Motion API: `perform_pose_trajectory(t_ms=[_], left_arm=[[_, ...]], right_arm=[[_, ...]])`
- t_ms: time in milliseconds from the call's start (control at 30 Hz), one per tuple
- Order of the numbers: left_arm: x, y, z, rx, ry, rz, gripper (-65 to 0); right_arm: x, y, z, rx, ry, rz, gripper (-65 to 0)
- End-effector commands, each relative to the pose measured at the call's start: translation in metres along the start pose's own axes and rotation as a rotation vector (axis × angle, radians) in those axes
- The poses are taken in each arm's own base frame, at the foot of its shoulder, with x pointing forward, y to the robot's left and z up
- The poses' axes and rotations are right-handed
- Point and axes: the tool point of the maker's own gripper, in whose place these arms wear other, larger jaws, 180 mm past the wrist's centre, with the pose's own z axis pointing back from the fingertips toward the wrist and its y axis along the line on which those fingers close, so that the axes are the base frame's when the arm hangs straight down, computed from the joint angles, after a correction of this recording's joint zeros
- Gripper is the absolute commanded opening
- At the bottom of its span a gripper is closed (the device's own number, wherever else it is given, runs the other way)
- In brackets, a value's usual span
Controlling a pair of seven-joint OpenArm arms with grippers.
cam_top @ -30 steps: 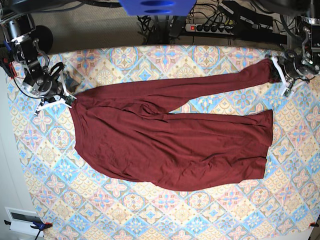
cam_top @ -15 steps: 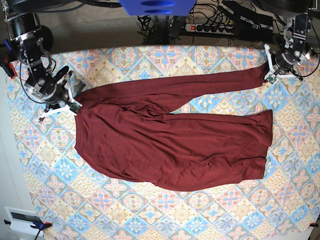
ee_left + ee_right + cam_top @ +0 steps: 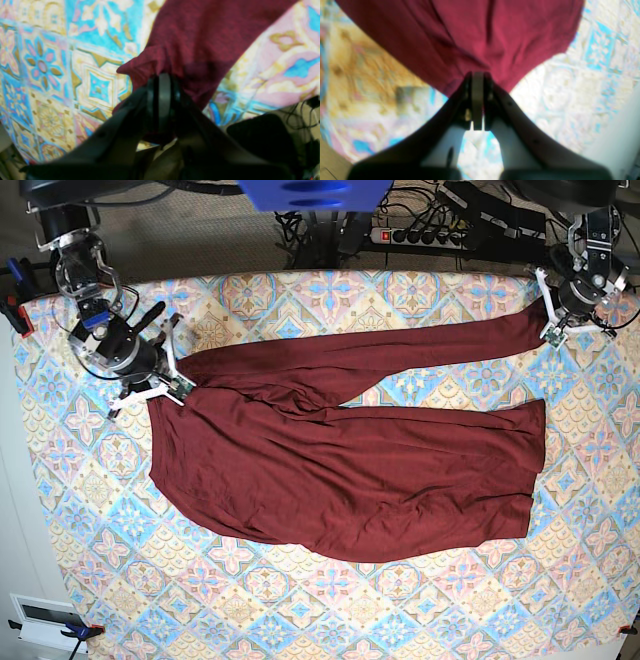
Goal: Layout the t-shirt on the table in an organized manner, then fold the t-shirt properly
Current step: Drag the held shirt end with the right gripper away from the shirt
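Two grippers are working for me, and both are pinching the t-shirt (image 3: 340, 470). I am seeing the dark red shirt lying spread across the middle of the table (image 3: 90, 510), with one long sleeve reaching toward the far corner. My left gripper (image 3: 553, 321) is closing tight on the end of that sleeve, at the table's edge. In the left wrist view its jaws are pressing together with red cloth bunching around them. My right gripper (image 3: 172, 383) is squeezing the shirt's corner at the other end. Its jaws are pressing flat together on the cloth.
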Motion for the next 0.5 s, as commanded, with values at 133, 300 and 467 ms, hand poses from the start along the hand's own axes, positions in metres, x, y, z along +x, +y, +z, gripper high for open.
perform_pose_trajectory(t_ms=[133, 300, 467], left_arm=[[0.013, 0.007, 0.001, 0.033, -0.046, 0.039, -64.7], [0.023, 0.004, -0.003, 0.037, -0.076, 0.084, -64.7], [0.026, 0.001, -0.004, 0.035, -0.085, 0.097, -64.6]], right_arm=[[0.022, 0.016, -0.004, 0.040, -0.065, -0.001, -65.0], [0.034, 0.031, -0.020, 0.090, -0.081, -0.008, -65.0], [0.041, 0.042, -0.040, 0.141, -0.070, 0.012, -65.0]])
